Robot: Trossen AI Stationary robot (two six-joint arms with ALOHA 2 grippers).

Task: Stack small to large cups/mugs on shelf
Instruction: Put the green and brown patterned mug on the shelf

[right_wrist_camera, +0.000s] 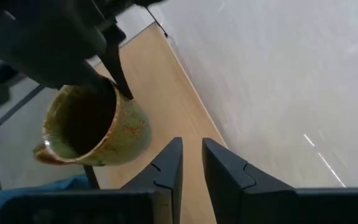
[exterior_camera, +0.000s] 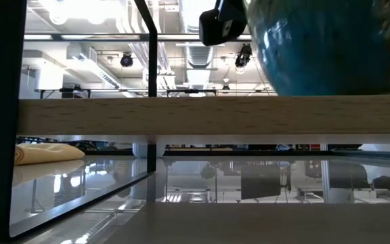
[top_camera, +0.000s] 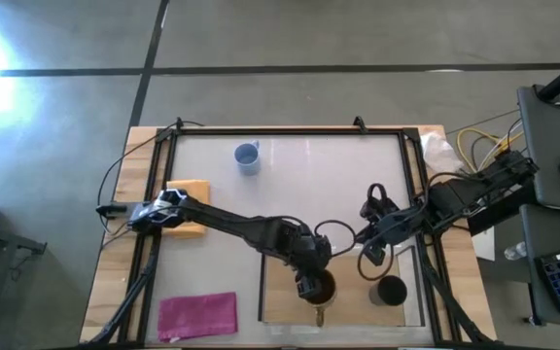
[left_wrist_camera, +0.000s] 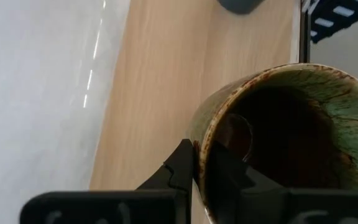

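Note:
The brown mug (top_camera: pixel 323 289), green-glazed outside, with a yellowish handle (top_camera: pixel 318 316), is on the light wooden shelf board (top_camera: pixel 285 292) at the table's near edge. My left gripper (top_camera: pixel 311 282) is shut on its rim. The black cup (top_camera: pixel 392 290) stands on the board to its right. My right gripper (top_camera: pixel 369 256) hovers between them, a little farther back, fingers narrowly open (right_wrist_camera: pixel 191 163) and empty. The light blue mug (top_camera: pixel 248 157) stands on its base far back on the white table top. In the low view the mug's rounded wall (exterior_camera: pixel 330 41) meets the board (exterior_camera: pixel 215 115). My left gripper holds the brown mug by its rim (left_wrist_camera: pixel 199 146), on the side away from the handle. One finger (left_wrist_camera: pixel 229 174) is inside the mug and one (left_wrist_camera: pixel 180 168) is outside. The fingers come down from above (right_wrist_camera: pixel 114 59). The mug's bottom sits on the shelf board.
A yellow cloth (top_camera: pixel 189 192) lies at the table's left side under my left arm, and a pink cloth (top_camera: pixel 198 316) lies at the near left corner. Thin dark frame bars (top_camera: pixel 261 292) edge the board. White table top (top_camera: pixel 329 185) is bare between the blue mug and the shelf.

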